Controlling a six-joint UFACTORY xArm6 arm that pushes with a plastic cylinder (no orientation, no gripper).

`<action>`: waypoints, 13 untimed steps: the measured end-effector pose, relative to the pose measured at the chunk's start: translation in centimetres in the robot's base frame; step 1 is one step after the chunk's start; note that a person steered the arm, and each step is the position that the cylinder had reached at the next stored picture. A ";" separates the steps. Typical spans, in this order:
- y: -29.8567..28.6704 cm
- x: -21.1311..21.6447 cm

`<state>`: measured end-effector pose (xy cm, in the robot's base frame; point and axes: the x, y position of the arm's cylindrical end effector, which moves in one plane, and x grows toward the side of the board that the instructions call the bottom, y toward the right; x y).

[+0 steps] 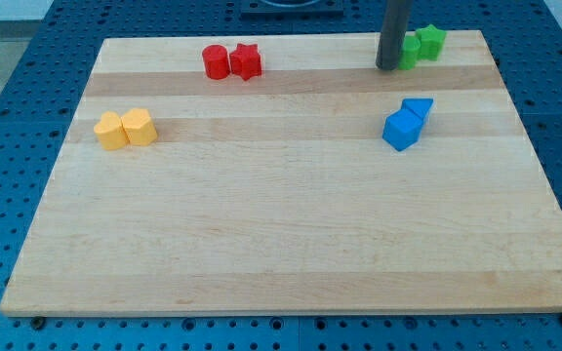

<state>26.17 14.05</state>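
Where the wooden board [291, 234] nears the view's top right, my tip [388, 67] stands just left of two green blocks [421, 45], seemingly touching the nearer. Blue cube and triangular block [406, 123]: below. Red pair [232, 61]: top centre. Yellow pair [125, 128]: left.
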 end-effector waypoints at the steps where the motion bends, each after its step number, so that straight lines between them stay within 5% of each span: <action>1: 0.2 -0.4; 13: 1.4 14.4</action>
<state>40.62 15.47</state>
